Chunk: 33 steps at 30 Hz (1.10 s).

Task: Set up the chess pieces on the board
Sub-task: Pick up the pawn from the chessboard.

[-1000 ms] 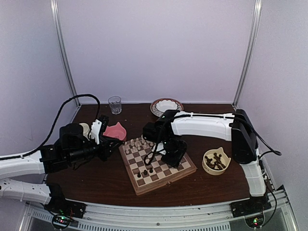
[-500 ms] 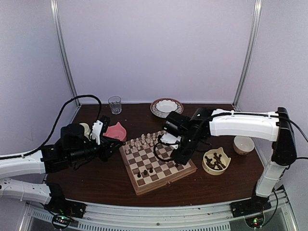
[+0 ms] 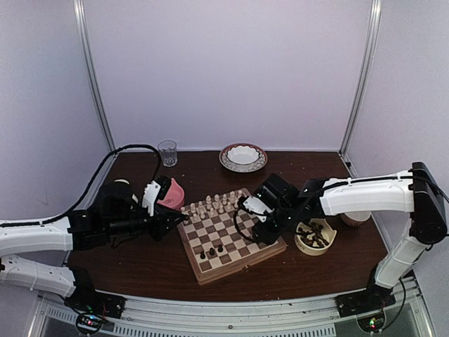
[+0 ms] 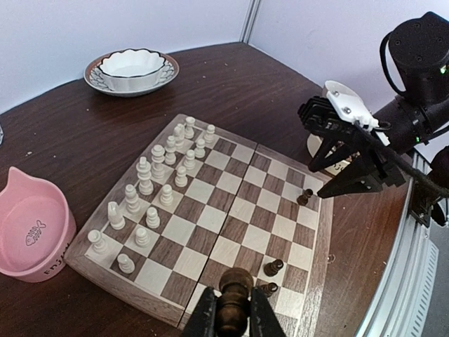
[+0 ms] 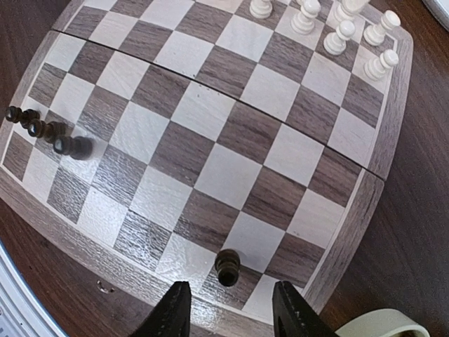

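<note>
Chess piece (image 4: 233, 309) pinched in left fingers (image 4: 203, 314); right fingers (image 5: 172, 312) spread above a dark pawn (image 5: 226, 267) on the board (image 5: 210, 161).

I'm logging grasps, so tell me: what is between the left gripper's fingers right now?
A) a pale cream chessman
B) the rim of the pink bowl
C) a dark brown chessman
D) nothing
C: the left wrist view shows the left gripper shut on a dark brown chessman, which stands upright between its two fingers.
</note>
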Available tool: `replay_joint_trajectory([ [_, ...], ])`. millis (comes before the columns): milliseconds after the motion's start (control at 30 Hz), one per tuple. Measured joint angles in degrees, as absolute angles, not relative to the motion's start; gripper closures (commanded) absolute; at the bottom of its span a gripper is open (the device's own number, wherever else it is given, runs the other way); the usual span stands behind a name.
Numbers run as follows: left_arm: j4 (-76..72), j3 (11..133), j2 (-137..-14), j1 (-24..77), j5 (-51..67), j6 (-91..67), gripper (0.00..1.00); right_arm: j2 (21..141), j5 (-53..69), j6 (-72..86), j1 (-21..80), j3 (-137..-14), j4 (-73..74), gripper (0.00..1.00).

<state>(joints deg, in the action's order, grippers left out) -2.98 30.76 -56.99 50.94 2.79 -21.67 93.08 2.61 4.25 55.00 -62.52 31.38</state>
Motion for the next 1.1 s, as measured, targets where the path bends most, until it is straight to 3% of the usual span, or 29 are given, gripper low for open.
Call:
replay_joint_trajectory([
  [333,-2.94,31.24,-57.34,50.92,4.27,-21.32,1.0,97.82,4.01,4.73,54.87,-62.96,29.5,0.68],
  [500,-2.94,31.33,-57.34,50.94,4.75,-21.32,1.0,97.82,3.95,4.84,54.87,-63.16,29.34,0.78],
  [667,-2.94,31.33,-57.34,50.92,4.99,-21.32,1.0,97.82,3.62,4.84,54.87,-63.2,29.36,0.76],
  [767,-2.94,31.33,-57.34,50.92,4.99,-21.32,1.0,97.84,3.49,4.78,54.87,-63.35,29.52,0.69],
  [1100,-2.94,31.33,-57.34,50.92,5.02,-21.32,1.0,97.84,2.48,4.69,54.87,-63.51,30.46,0.69],
])
